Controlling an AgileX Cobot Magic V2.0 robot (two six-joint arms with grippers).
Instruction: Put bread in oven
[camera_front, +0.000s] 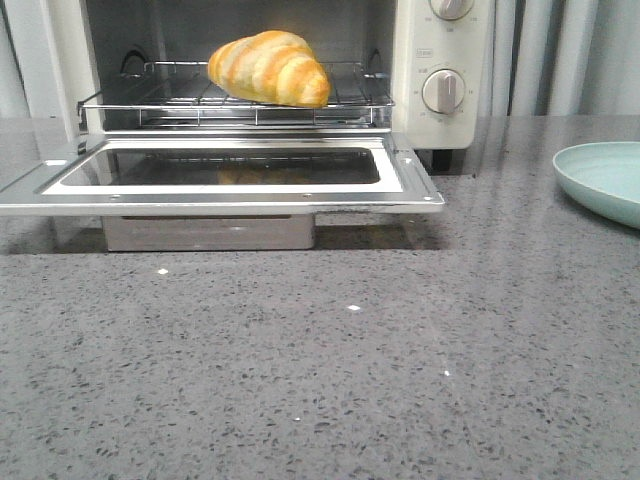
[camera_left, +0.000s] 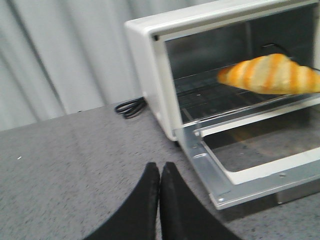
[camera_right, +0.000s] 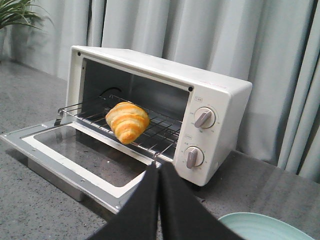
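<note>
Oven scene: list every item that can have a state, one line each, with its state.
oven: door folded down, open
bread: lying on the wire rack inside the oven
plate: empty, on the counter
left end effector: shut, holding nothing
right end effector: shut, holding nothing

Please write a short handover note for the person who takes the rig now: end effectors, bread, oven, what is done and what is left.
Left end effector: shut, empty, near the oven's left side.
Right end effector: shut, empty, facing the oven front.
Bread: lying on the wire rack inside the oven.
Oven door: folded fully down.
Plate: on the counter to the right, no bread on it.
Done: bread is in. Left: perhaps closing the door.
</note>
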